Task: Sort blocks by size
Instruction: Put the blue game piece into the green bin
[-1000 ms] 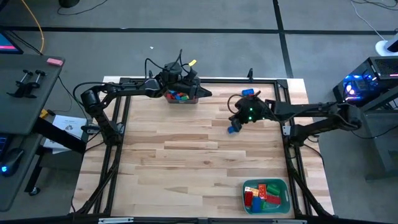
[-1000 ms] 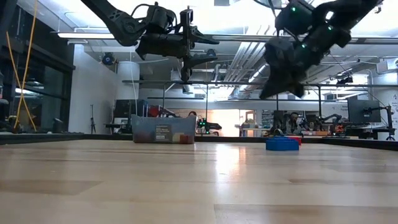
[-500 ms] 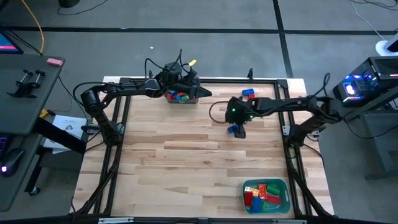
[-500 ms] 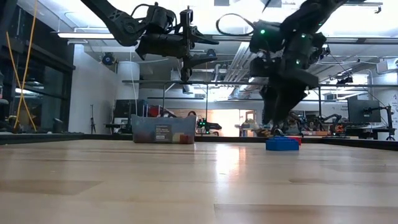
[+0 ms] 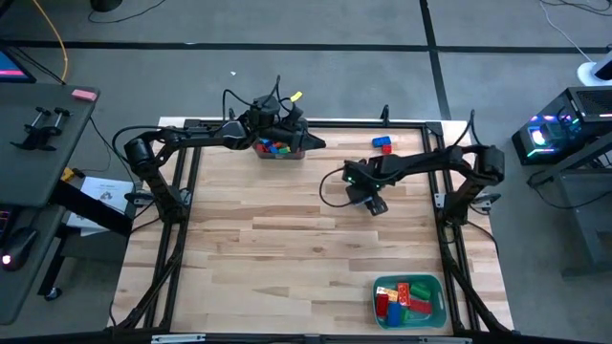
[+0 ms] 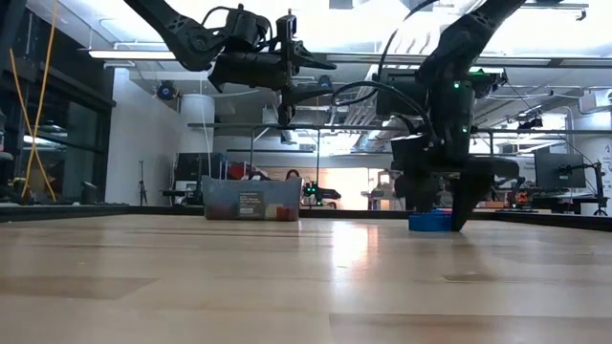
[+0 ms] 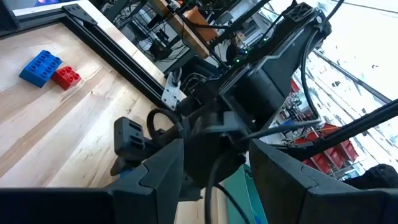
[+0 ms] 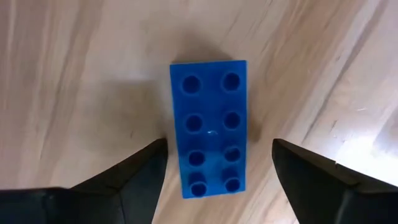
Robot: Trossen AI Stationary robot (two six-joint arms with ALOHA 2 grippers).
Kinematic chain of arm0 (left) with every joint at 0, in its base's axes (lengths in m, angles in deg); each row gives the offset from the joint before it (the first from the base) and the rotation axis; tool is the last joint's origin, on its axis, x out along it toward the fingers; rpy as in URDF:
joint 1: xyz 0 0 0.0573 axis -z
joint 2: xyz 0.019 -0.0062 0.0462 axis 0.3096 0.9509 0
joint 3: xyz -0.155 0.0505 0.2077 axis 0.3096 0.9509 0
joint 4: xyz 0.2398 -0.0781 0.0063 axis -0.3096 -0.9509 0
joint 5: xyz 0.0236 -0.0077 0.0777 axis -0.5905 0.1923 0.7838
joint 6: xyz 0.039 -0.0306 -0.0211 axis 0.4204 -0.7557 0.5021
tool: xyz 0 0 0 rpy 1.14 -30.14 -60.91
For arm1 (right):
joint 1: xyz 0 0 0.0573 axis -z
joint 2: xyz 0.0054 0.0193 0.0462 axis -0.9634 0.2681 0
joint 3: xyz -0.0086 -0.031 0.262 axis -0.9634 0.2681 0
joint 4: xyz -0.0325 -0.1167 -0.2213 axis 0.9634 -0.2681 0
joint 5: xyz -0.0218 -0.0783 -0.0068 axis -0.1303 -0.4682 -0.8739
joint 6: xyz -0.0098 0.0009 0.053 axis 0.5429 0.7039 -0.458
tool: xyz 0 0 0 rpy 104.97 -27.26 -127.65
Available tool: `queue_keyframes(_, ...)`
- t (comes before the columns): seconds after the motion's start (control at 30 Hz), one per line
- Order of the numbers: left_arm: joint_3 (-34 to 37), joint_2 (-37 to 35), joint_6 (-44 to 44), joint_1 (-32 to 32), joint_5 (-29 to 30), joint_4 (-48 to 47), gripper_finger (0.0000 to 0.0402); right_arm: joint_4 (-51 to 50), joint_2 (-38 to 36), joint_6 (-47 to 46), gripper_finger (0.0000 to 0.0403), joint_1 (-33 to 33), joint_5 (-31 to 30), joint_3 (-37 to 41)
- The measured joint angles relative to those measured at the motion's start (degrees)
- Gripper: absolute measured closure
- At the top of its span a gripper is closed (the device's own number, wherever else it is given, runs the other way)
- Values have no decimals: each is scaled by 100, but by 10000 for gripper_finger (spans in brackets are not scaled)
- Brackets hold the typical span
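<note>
Blue block (image 8: 208, 127) flat on table betw. wide-open right hand (image 8: 214, 171) fingers, untouched; left hand unclear.

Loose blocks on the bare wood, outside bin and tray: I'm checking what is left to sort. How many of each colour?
Blue blocks: 2, one between the right tool's open fingers, the other at the far edge.
Red block: 1, beside the far blue one.
Total: 3. The left tool hovers over the bin.

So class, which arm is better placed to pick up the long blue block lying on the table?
Right. The right gripper is down at the long blue block, its jaws open either side. The left gripper hangs above the bin.
</note>
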Motion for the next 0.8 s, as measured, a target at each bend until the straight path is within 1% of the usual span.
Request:
queue_keyframes(0.1,0,0,0,-31,0,0,231,41,108,43,120,-2,-64,-9)
queue_keyframes(0.2,0,0,0,-66,-2,1,231,24,162,40,146,-49,-76,-11)
queue_keyframes(0.27,0,0,-11,-109,-35,44,231,-3,165,2,179,-113,-137,-11)
queue_keyframes(0.4,0,-4,-24,-224,-60,66,231,-57,160,-362,268,-283,-324,-18)
queue_keyframes(0.5,0,-4,-149,-344,-59,83,231,-143,105,-874,266,-375,-392,-14)
queue_keyframes(0.6,0,-3,-162,-453,-57,83,231,-333,-126,-1438,266,-417,-423,7)
queue_keyframes(0.73,0,-4,-291,-579,-88,88,231,-872,-816,-2309,266,-415,-443,9)
queue_keyframes(0.8,0,-2,-302,-601,-133,85,231,-1120,-1247,-2845,266,-457,-301,9)
